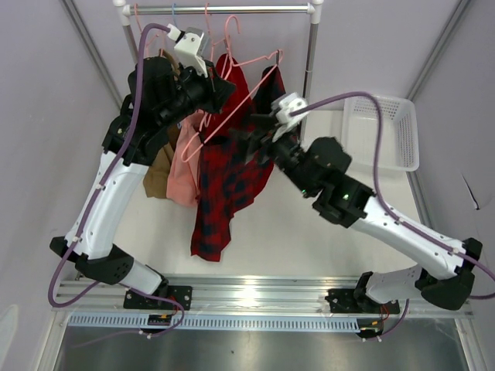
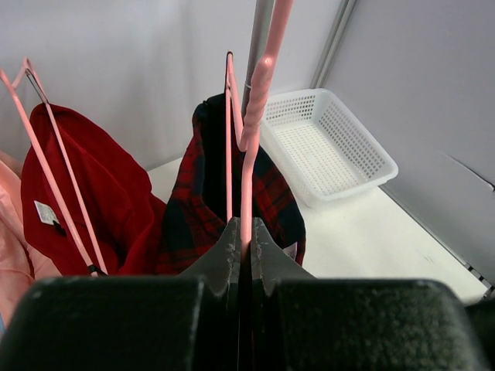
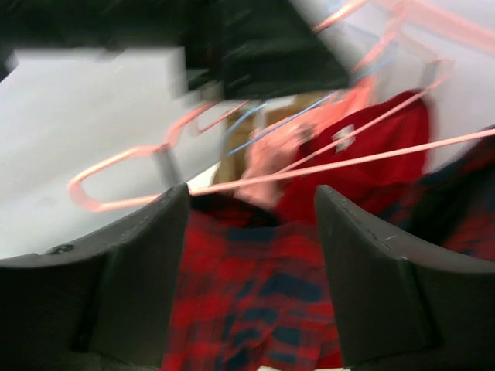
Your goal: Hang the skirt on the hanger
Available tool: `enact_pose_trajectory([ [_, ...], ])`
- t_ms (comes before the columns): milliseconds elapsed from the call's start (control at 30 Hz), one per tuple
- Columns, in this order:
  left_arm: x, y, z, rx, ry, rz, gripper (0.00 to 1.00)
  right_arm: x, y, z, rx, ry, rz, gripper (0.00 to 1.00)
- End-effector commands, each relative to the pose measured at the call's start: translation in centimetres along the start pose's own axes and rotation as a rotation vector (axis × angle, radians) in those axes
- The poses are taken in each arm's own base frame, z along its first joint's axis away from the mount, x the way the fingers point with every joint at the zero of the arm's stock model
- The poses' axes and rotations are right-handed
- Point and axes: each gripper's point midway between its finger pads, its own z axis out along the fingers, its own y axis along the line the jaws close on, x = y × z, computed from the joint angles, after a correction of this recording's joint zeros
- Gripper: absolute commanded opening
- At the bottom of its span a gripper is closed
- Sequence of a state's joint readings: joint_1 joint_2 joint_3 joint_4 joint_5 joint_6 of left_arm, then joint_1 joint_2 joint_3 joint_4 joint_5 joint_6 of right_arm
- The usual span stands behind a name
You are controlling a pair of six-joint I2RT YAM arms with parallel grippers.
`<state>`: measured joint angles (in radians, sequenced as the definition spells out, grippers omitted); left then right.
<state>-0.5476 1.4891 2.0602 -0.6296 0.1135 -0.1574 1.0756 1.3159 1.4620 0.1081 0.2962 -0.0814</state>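
Skirt (image 1: 223, 185) seems partway on hanger (image 2: 259, 85); left gripper (image 2: 243, 236) pinches hanger wire, right gripper (image 3: 251, 232) jaws spread. Next, probably: right grabs fabric, evens drape.

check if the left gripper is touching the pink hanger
Touching. The left wrist view shows the left gripper shut on the hanger. Its pink wire runs down between the jaws with no gap.
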Motion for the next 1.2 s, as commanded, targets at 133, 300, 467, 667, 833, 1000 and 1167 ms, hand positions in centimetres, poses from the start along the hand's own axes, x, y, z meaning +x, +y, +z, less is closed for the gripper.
enact_pose_trajectory([
  [133, -6.4, -2.3, -3.5, 0.083, -0.213, 0.022, 0.00, -4.4, -13.3, 0.0, 0.105, -0.067, 0.215, 0.60],
  [300, -6.5, -2.7, -3.8, 0.097, -0.212, 0.016, 0.00, -3.9, -19.6, 0.9, 0.030, -0.069, 0.298, 0.59],
  [467, -6.5, -2.9, -4.1, 0.111, -0.208, 0.016, 0.00, -3.4, -21.9, 1.8, 0.003, -0.095, 0.283, 0.54],
  [667, -6.7, -3.4, -4.6, 0.131, -0.212, 0.013, 0.00, -2.4, -24.6, 3.9, 0.096, -0.092, 0.312, 0.51],
  [833, -6.5, -3.7, -4.8, 0.151, -0.205, 0.003, 0.00, -2.4, -24.9, 5.2, 0.140, -0.122, 0.308, 0.53],
  [1000, -6.5, -3.9, -5.0, 0.159, -0.205, 0.000, 0.00, -2.2, -25.0, 6.3, 0.166, -0.126, 0.302, 0.54],
  [1167, -6.5, -4.1, -5.2, 0.168, -0.204, 0.004, 0.00, -1.6, -25.6, 7.0, 0.198, -0.120, 0.299, 0.52],
])
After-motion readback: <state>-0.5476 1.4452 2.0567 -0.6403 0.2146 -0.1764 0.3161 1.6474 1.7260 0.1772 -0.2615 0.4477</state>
